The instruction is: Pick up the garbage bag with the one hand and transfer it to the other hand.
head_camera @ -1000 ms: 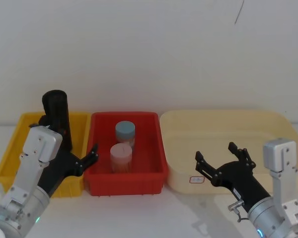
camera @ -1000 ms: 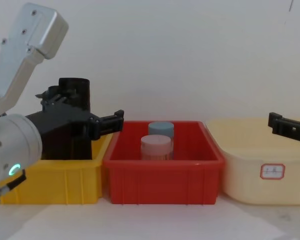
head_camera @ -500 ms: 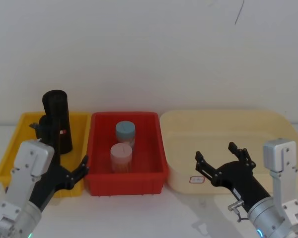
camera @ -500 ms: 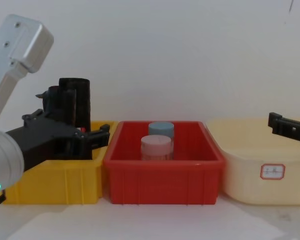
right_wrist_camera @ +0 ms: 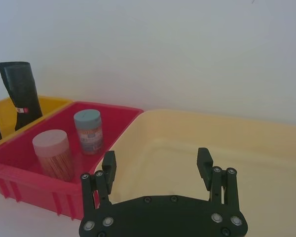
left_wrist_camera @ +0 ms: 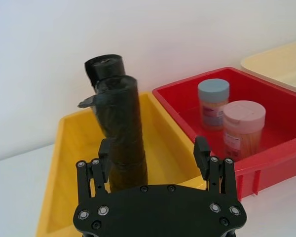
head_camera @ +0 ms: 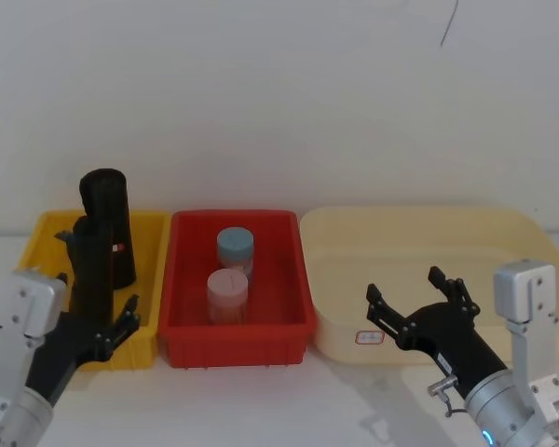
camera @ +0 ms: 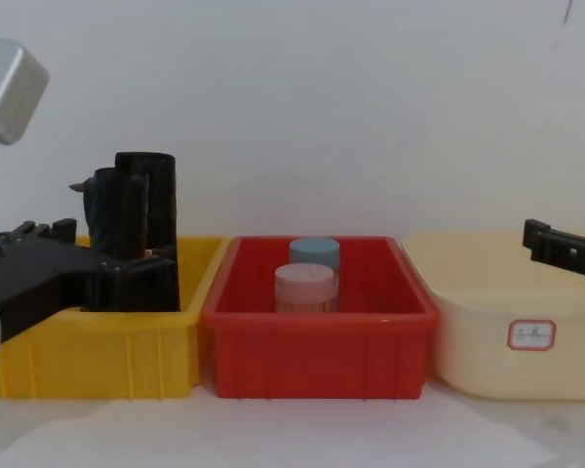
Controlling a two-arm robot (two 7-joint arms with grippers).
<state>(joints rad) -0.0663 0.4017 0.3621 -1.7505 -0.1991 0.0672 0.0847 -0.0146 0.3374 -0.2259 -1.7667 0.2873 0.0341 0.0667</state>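
Note:
The garbage bag (head_camera: 91, 265) (left_wrist_camera: 122, 133) (camera: 117, 229), a thick crinkly black roll, stands upright in the yellow bin (head_camera: 154, 242) (camera: 88, 361). My left gripper (head_camera: 98, 293) (left_wrist_camera: 153, 150) (camera: 117, 249) is open at the bin's near side. The roll stands just beyond its fingertips, closer to one finger, and nothing is held. A second black roll (head_camera: 107, 205) (right_wrist_camera: 19, 91) with a red-and-white label stands behind the garbage bag. My right gripper (head_camera: 402, 284) (right_wrist_camera: 156, 157) (camera: 541, 239) hovers open and empty over the cream tub's near wall.
A red bin (head_camera: 238, 340) (camera: 317, 351) in the middle holds a blue-lidded jar (head_camera: 235, 247) and a pink-lidded jar (head_camera: 227, 293). The large cream tub (head_camera: 410, 223) (camera: 507, 292) sits on the right. A white wall stands close behind the bins.
My left arm has moved left and slightly down at the yellow bin with its fingers open. Both rolls stay standing in the bin. The right arm has not moved.

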